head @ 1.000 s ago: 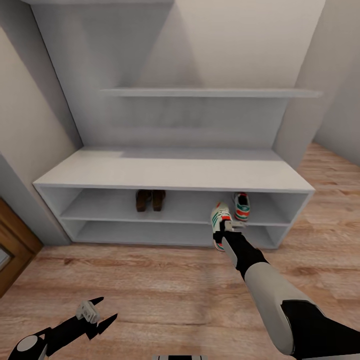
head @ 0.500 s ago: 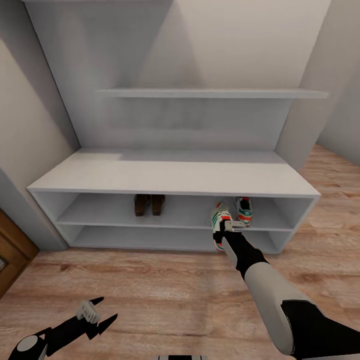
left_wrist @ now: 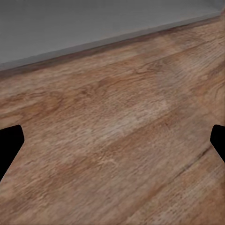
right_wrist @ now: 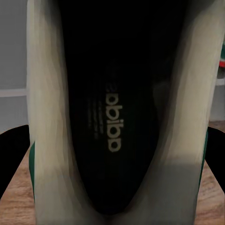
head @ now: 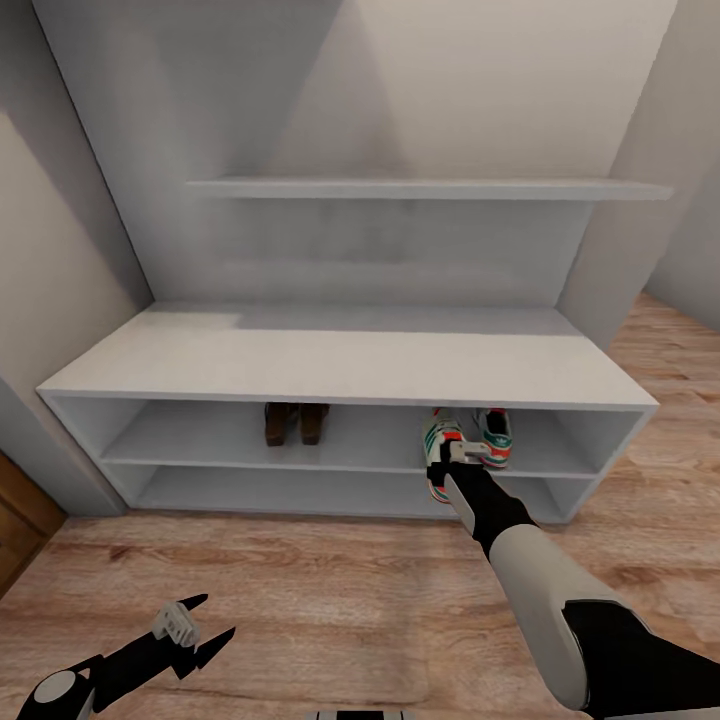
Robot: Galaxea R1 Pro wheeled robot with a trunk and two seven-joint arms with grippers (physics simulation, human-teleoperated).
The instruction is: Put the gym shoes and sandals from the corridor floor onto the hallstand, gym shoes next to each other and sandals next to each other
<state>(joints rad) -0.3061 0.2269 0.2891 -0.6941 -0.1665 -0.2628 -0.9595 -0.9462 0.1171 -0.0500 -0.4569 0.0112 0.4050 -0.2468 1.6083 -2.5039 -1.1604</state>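
**Second sneaker held at the mouth of the upper tier**

The right gripper [head: 455, 462] is clamped on a gym shoe [head: 441, 448], gripping it at the heel end with the toe aimed into the rack; its wrist camera looks straight down into the shoe's dark insole [right_wrist: 110, 117], cream walls on either side. That toe-first hold lets the shoe slide in parallel to its partner; the other gym shoe [head: 492, 436] already stands on the upper tier, just beside the held one. The two sandals [head: 294, 422] sit side by side further along the same tier, well apart from the sneakers. The hallstand [head: 340, 358] faces the robot squarely. The left gripper [head: 200, 625] hangs low over the corridor floor [head: 300, 580], jaws spread and holding nothing, out of the way.
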